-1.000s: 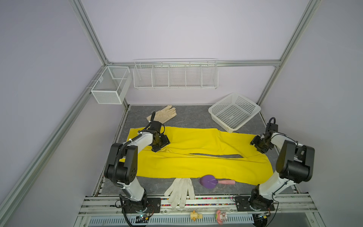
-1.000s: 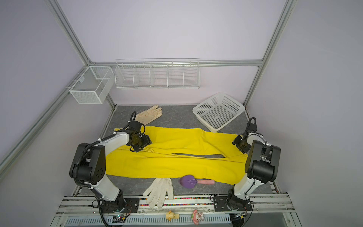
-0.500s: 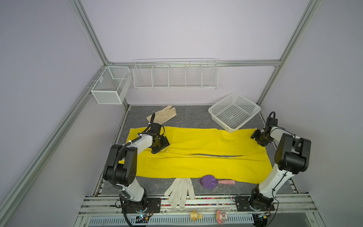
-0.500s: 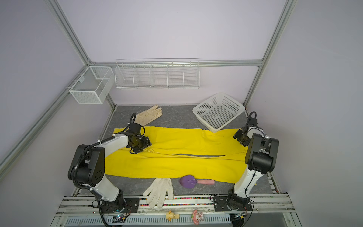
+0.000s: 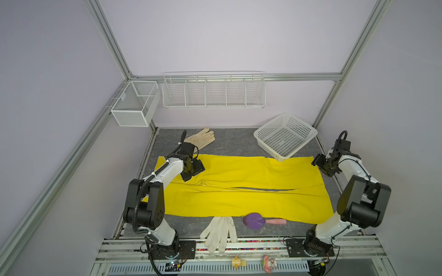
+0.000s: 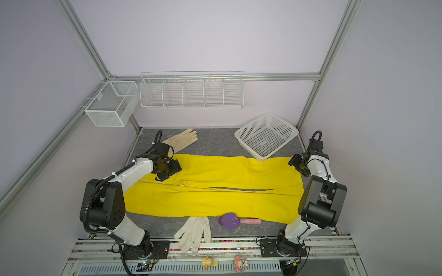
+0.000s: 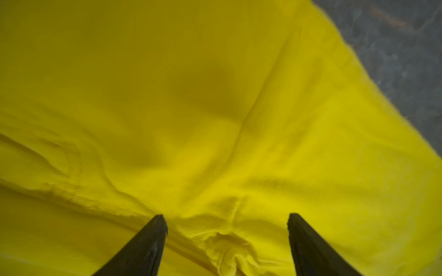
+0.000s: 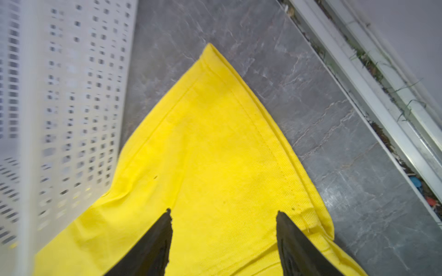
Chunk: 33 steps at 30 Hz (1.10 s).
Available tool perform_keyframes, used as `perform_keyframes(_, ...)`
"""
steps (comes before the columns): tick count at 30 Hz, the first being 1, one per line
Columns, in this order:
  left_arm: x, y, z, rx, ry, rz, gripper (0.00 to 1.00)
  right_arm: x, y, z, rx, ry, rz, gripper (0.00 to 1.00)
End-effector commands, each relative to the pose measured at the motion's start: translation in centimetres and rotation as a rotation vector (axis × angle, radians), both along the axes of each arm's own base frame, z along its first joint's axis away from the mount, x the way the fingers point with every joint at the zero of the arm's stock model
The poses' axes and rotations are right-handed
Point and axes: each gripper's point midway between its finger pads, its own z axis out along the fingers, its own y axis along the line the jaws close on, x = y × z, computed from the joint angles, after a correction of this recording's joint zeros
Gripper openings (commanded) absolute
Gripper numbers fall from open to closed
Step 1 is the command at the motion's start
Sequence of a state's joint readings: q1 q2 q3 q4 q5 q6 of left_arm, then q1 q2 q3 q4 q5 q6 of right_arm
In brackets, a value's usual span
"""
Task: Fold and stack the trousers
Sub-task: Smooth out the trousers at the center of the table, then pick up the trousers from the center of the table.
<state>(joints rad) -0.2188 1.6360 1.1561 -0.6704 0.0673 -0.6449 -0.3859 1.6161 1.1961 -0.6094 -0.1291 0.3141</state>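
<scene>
The yellow trousers lie flat on the grey tabletop and fill the middle of the frame in both top views. Long axis: left to right across the frame. The waist end is at the left. The two legs lie side by side and point right, with a narrow dark gap between them from centre to right, and the hems form the right edge of the cloth. The left gripper is over the upper-left part of the cloth, at the waist end. In the left wrist view its black fingers stand wide apart, with a small pucker of cloth lying loose between them. The right gripper is at the upper-right corner of the trousers. In the right wrist view its jaws stand wide apart over the stitched hem corner and grip nothing. A white perforated basket sits at the upper right, its near corner touching the far edge of the trousers. A cream glove lies at the upper left, apart from the cloth. White gloves lie just beside the lower edge. A purple-headed tool with a pink handle touches that edge.
</scene>
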Motion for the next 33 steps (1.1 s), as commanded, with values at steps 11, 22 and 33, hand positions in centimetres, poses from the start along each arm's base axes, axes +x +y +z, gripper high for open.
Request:
perform_keyframes(11,7.0,8.0,0.7,0.230,0.072,0.489,0.84,-0.7,2.8,2.6,0.145,-0.046,-0.010,0.74)
perform_keyframes(22,10.2,11.0,-1.6,0.306,0.137,0.621,0.85,1.5,2.3,0.5,0.195,-0.001,-0.061,0.74)
perform_keyframes(33,12.1,12.9,-4.9,0.306,0.217,0.653,0.82,4.8,2.7,-3.0,0.169,0.131,-0.160,0.75)
